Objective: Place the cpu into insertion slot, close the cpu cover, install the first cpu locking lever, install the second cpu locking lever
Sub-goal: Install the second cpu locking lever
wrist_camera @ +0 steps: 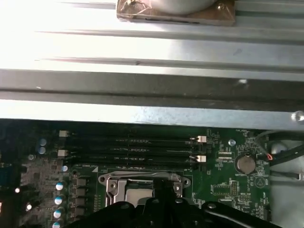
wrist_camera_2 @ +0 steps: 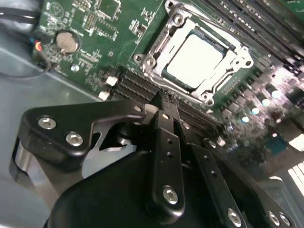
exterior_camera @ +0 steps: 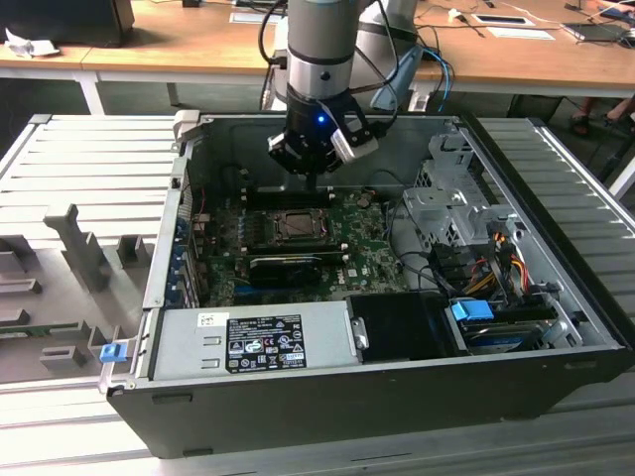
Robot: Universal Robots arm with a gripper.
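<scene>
The cpu (wrist_camera_2: 194, 58) lies flat in the insertion slot (exterior_camera: 295, 227) on the green board, its pale metal face showing. The silver cpu cover (wrist_camera_2: 237, 61) lies down around it as a frame. Thin metal levers run along the socket's edges; whether they are latched is unclear. My gripper (wrist_camera_2: 162, 103) hangs just above the memory slots beside the socket, fingers shut together with nothing between them. In the exterior view the gripper (exterior_camera: 316, 181) hovers over the back edge of the socket. In the first wrist view the cpu cover (wrist_camera: 108, 179) sits just past the dark finger bodies.
The open computer case (exterior_camera: 556, 297) surrounds the board. A black expansion card (exterior_camera: 288, 266) lies in front of the socket, the power supply (exterior_camera: 258, 342) nearer still, and a drive cage with cables (exterior_camera: 476, 268) is at the exterior view's right. A coin battery (wrist_camera_2: 66, 42) sits nearby.
</scene>
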